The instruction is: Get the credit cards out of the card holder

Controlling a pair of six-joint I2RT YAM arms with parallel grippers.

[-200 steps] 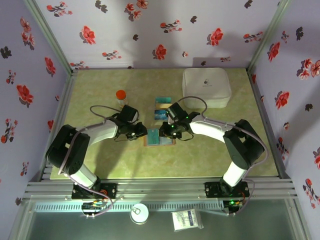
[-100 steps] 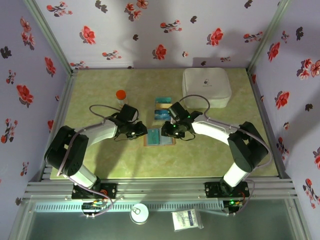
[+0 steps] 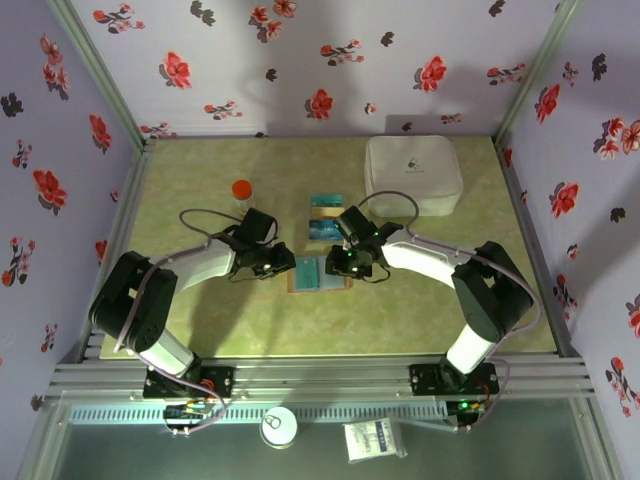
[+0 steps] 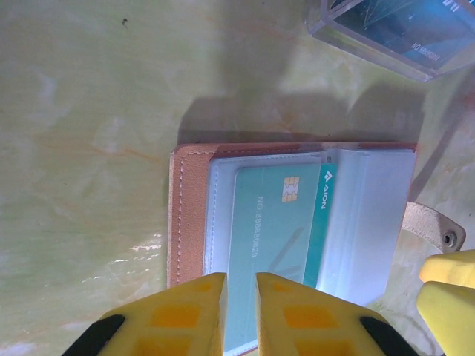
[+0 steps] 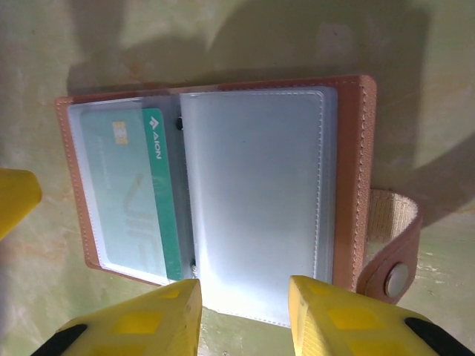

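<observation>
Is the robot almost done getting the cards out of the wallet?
Partly. Three cards already lie on the table beyond the open wallet. The left gripper and right gripper are at its edges. A teal card sits in a clear sleeve, not yet out.
</observation>
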